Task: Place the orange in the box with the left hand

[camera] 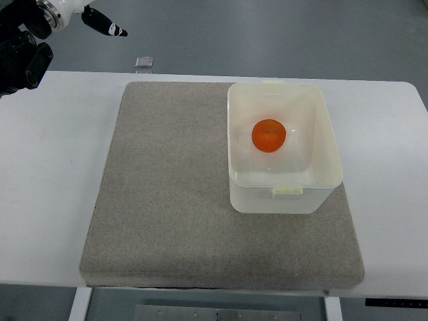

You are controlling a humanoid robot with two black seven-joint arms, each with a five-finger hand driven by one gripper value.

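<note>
One orange lies inside the box, on its floor a little toward the far wall and roughly midway between the side walls, touching none of them as far as the top view shows. The box is a pale, cream-coloured tub with rounded corners and a small tab on its near rim, and it has no lid on it. It stands on the right part of a grey mat, with its right wall close to the mat's right edge and its far rim near the mat's far edge. The mat covers the middle of a white table, leaving bare white margins on the left, the right and along the far side. The left hand shows in the upper left corner, raised beyond the table's far left corner and well apart from both the box and the orange. It holds nothing; one dark finger with a pale tip sticks out toward the right, and the positions of the hand's other fingers cannot be made out. A small clear square object sits just beyond the table's far edge.
</note>
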